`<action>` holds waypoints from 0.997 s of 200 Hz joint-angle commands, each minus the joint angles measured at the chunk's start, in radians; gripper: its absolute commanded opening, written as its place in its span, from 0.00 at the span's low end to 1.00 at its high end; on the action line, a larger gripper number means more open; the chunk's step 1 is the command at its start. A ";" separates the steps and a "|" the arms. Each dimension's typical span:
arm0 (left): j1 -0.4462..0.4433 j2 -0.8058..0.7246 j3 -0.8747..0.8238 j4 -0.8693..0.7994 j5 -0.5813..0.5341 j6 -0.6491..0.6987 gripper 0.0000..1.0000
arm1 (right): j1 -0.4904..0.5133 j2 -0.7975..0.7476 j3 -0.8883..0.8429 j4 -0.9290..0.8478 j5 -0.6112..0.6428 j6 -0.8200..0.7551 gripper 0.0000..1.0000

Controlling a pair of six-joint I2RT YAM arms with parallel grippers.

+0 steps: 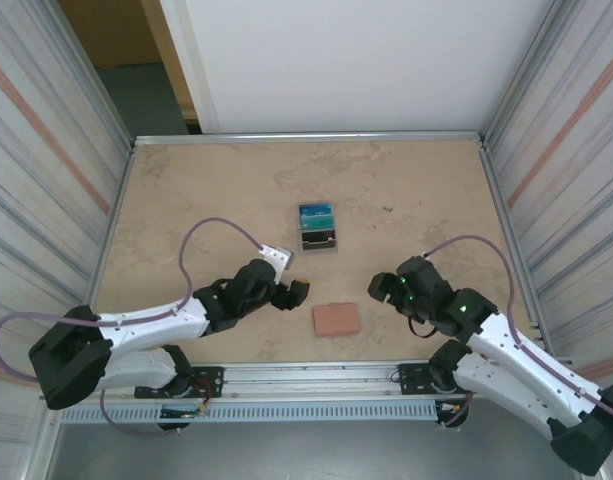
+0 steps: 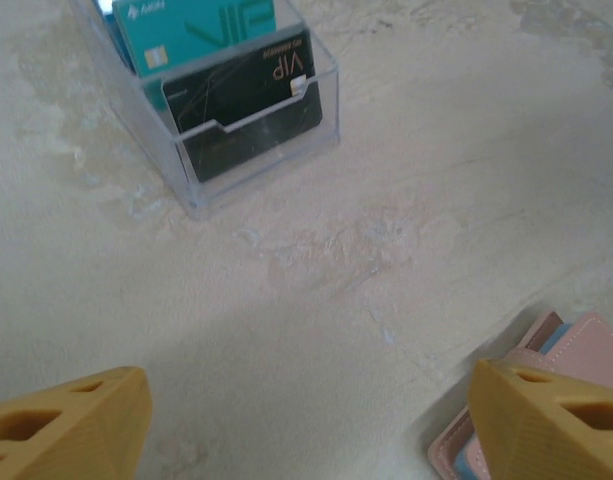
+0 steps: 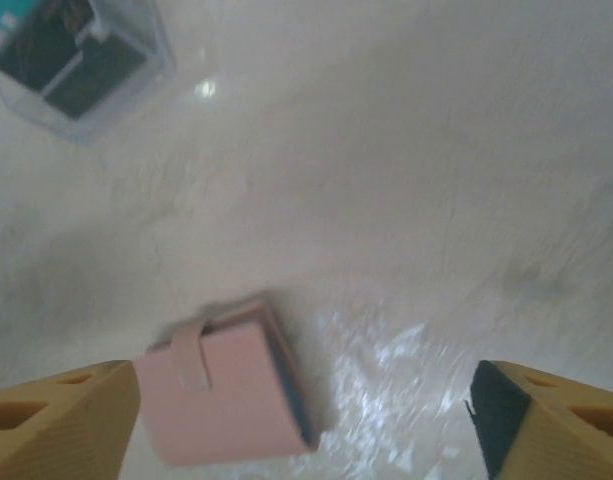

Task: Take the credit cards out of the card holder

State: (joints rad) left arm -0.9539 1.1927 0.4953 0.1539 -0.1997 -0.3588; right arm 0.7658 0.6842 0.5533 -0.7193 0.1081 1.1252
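A small, flat, salmon-pink rectangular card holder (image 1: pixel 336 320) is lying closed near the middle of the near edge of the beige worktop (image 1: pixel 186 190). The left pincer (image 2: pixel 308 390) and right pincer (image 3: pixel 304 378) are hovering either side of it, both gaping open and gripping nothing. A clear plastic box (image 1: pixel 317 228) of teal and black cards is standing at the worktop's centre.

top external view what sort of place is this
Likely a robot test cell: a tan table walled by striped panels, a left arm and right arm bolted to a rail at its near edge, plus a pink card holder.
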 commanded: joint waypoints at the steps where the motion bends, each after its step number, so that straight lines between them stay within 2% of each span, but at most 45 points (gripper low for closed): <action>1: -0.006 0.021 0.016 0.036 0.013 -0.061 0.79 | 0.124 -0.011 -0.043 0.034 0.021 0.221 0.79; 28: -0.009 0.042 0.017 0.036 0.003 -0.066 0.77 | 0.262 0.035 -0.085 0.148 0.059 0.327 0.74; 52: -0.025 0.068 0.024 0.029 -0.051 -0.068 0.76 | 0.325 0.091 -0.096 0.185 0.079 0.367 0.73; 92: -0.060 0.158 0.076 0.029 -0.075 -0.045 0.75 | 0.341 0.140 -0.198 0.374 0.005 0.443 0.68; 144: -0.092 0.268 0.133 0.072 -0.050 -0.051 0.69 | 0.363 0.141 -0.230 0.406 -0.003 0.465 0.67; 199: -0.097 0.324 0.162 0.075 0.002 -0.058 0.61 | 0.362 0.225 -0.231 0.486 -0.033 0.437 0.64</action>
State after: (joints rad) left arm -1.0431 1.5032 0.6323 0.2100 -0.2203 -0.4019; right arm 1.1198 0.8806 0.3344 -0.2806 0.0906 1.5631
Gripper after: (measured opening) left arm 0.630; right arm 0.642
